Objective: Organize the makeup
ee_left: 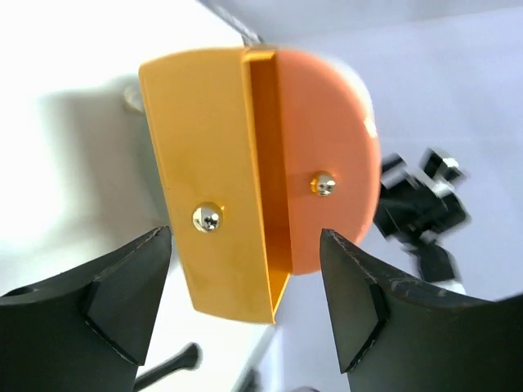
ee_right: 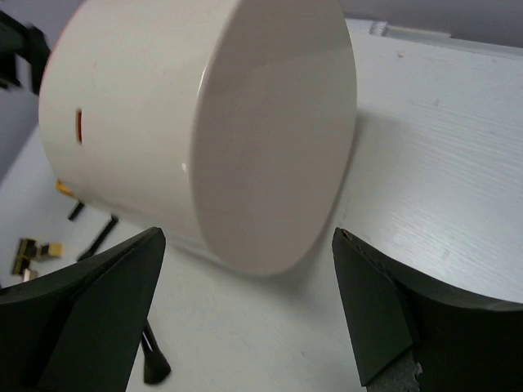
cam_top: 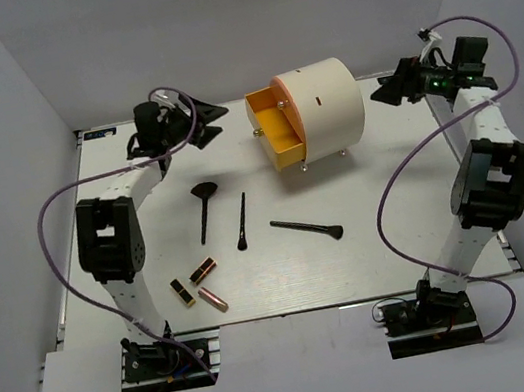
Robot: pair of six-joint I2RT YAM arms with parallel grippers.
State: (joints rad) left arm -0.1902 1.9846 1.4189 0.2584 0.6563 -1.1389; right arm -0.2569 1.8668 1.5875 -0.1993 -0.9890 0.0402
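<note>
The makeup lies on the white table in the top view. There is a wide-headed brush (cam_top: pixel 205 204), a thin brush (cam_top: pixel 242 222) and a third brush (cam_top: pixel 306 229). Three lipstick tubes (cam_top: pixel 203 269) (cam_top: pixel 182 292) (cam_top: pixel 212 299) sit near the front left. My left gripper (cam_top: pixel 214 123) (ee_left: pixel 245 302) is open, just left of the pulled-out orange drawer (cam_top: pixel 276 131) (ee_left: pixel 212 163), with nothing between its fingers. My right gripper (cam_top: pixel 384 91) (ee_right: pixel 249 302) is open too, right of the cream cylinder (cam_top: pixel 325 104) (ee_right: pixel 204 122), apart from it.
White walls enclose the table on three sides. Purple cables loop from both arms. A brush tip (ee_right: pixel 154 363) and lipsticks (ee_right: pixel 29 253) show at the left edge of the right wrist view. A brush handle (ee_left: pixel 167 367) shows low in the left wrist view.
</note>
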